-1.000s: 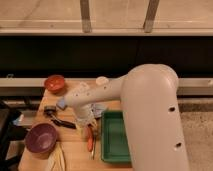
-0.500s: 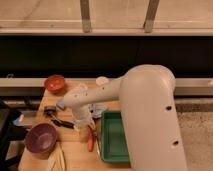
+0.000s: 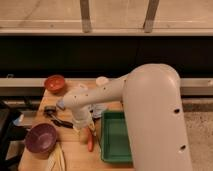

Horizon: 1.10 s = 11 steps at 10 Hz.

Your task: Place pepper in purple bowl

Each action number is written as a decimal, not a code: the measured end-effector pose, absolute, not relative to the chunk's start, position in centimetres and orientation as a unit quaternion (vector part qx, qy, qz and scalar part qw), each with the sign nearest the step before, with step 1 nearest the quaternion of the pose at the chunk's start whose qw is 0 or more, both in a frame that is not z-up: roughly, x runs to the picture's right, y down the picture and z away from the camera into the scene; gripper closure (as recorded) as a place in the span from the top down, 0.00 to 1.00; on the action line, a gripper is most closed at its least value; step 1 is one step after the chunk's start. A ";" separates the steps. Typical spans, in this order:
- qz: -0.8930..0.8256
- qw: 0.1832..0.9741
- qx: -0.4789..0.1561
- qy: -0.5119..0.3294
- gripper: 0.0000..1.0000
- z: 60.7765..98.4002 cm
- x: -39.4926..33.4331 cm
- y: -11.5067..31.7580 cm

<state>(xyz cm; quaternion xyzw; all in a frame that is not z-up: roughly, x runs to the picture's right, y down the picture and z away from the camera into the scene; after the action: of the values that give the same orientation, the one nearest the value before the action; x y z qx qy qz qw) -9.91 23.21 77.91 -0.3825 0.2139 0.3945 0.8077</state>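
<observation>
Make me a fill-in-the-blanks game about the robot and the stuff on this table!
1. The gripper hangs just above the ____.
2. The pepper lies between the purple bowl and the ____ tray.
3. The orange-red bowl is ____ than the purple bowl.

Missing words: pepper; green; smaller.

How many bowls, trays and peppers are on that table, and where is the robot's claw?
Bowls: 2 (purple bowl, orange bowl)
Trays: 1 (green tray)
Peppers: 1 (pepper)
Total: 4
The gripper hangs low over the table, right by the pepper.
</observation>
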 end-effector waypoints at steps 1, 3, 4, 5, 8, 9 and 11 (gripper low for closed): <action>0.393 0.810 -0.380 0.211 0.62 77.5 -10.1 23.0; 0.389 0.809 -0.387 0.211 0.62 77.6 -10.4 23.4; 0.388 0.808 -0.390 0.211 0.62 77.8 -10.4 23.6; 0.386 0.806 -0.396 0.212 0.62 78.0 -10.5 24.1; 0.383 0.799 -0.410 0.216 0.62 78.5 -10.7 25.3; 0.382 0.797 -0.414 0.217 0.62 78.8 -10.8 25.6; 0.379 0.795 -0.419 0.220 0.59 79.2 -11.0 26.0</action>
<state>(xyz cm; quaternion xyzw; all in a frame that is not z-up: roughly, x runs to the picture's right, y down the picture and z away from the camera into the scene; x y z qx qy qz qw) -11.01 26.02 79.18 -0.4190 0.2204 0.3788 0.7952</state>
